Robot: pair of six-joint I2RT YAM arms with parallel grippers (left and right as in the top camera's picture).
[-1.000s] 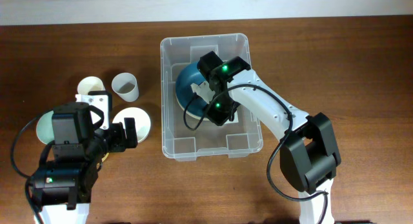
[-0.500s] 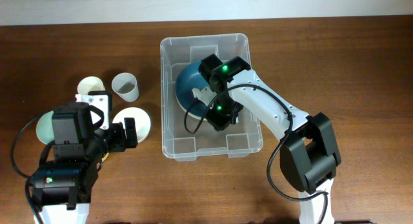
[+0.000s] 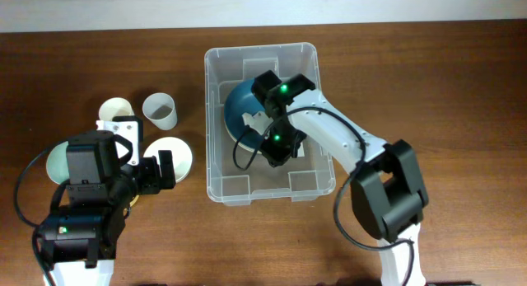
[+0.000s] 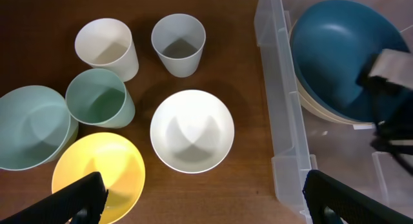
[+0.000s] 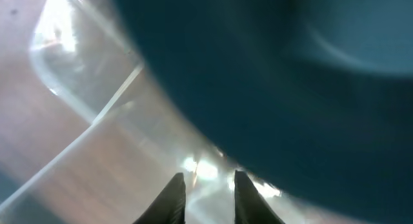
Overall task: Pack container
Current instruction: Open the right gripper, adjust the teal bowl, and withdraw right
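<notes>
Since a second ago the right arm's elbow has swung slightly inward. Its right gripper (image 5: 208,177) is inside the container (image 3: 235,185), jaws nearly together beside the blue bowl (image 3: 240,105); whether they grip it is unclear. The left gripper (image 4: 203,198) gapes wide. The container sits mid-table on the brown wooden table (image 3: 428,88), mouth up, long axis toward the pale far wall (image 3: 263,2).

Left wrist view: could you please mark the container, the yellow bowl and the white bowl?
container (image 4: 281,108), left wrist view, near side wall.
yellow bowl (image 4: 98,169), left wrist view, inner base.
white bowl (image 4: 191,130), left wrist view, inner centre.
</notes>
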